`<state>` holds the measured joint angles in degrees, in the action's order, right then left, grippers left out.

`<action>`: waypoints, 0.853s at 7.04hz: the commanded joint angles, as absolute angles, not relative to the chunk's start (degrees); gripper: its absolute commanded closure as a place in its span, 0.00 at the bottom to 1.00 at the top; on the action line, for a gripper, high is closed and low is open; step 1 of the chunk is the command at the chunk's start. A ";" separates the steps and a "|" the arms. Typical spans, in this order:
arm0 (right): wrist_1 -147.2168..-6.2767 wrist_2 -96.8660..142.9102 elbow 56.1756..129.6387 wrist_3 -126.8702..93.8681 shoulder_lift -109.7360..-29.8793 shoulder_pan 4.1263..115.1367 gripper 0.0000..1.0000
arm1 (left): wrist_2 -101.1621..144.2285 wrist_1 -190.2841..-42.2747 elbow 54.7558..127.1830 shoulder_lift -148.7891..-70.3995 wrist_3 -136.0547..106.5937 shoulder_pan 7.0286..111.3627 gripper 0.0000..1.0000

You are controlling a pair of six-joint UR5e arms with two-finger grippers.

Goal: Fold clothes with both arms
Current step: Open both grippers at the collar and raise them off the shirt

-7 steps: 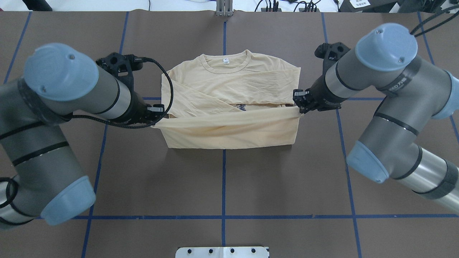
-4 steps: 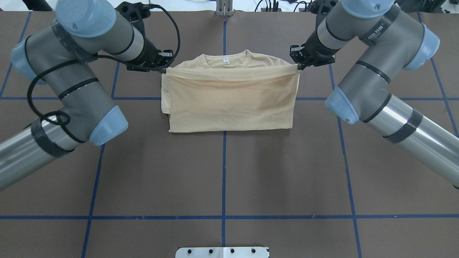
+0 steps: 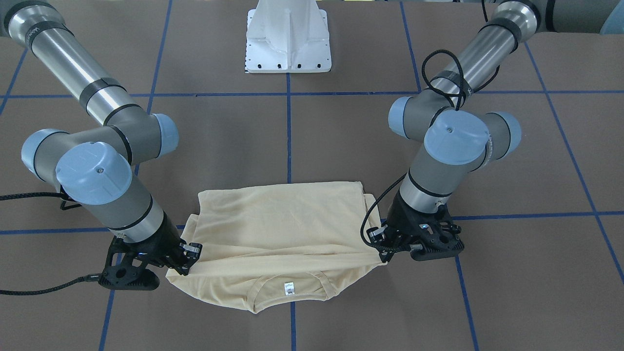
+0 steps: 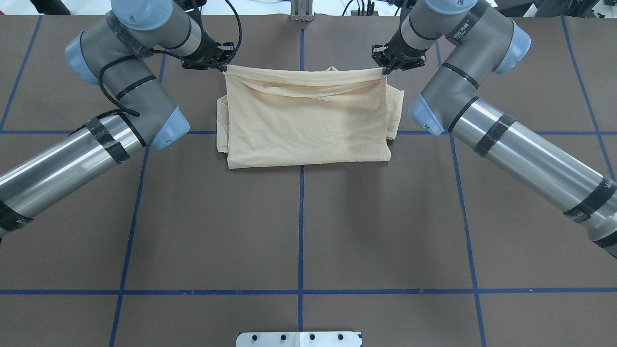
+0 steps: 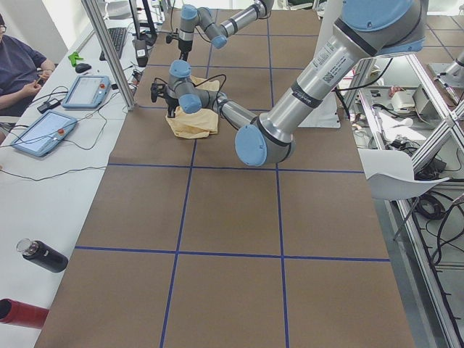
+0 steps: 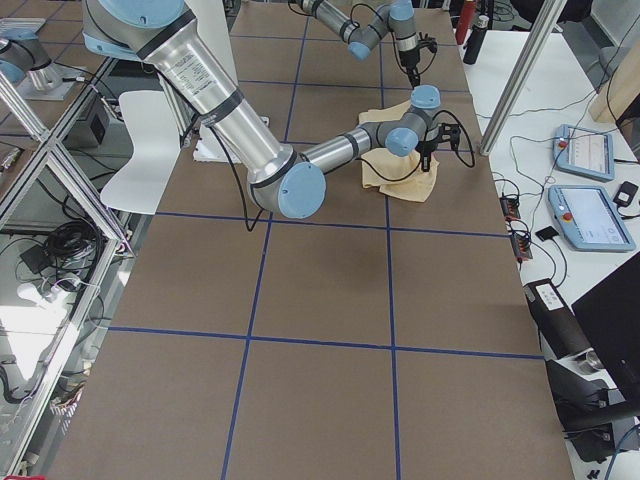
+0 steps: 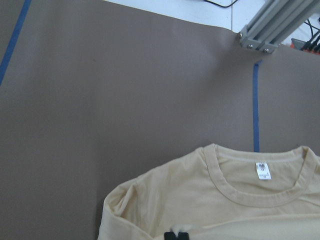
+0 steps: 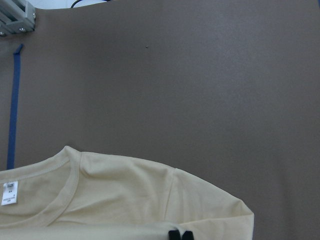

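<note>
The clothes are one pale cream-yellow T-shirt, folded in half on the brown table, its lower half laid over the chest. My left gripper is shut on the folded-over edge's left corner at the far side. My right gripper is shut on the right corner. In the front-facing view the collar with its white neck label still pokes out beyond the edge held between the left gripper and the right gripper. Both wrist views look down on the collar. The print is hidden.
The white pedestal base stands on the robot's side of the table. An aluminium post rises at the far edge just beyond the shirt. Blue tape lines grid the table. A seated person, tablets and bottles are beside the table.
Both grippers have carried the shirt's lower edge away from the robot, from mid-shirt up to the collar. The sleeves and print are now covered, and both arms reach farther out.
</note>
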<state>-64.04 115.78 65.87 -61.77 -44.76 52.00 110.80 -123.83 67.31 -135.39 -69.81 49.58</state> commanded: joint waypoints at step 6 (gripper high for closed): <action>-63.63 113.47 63.46 -61.53 -44.30 50.45 0.00 | 110.39 -126.57 64.69 -136.32 -70.23 47.63 0.07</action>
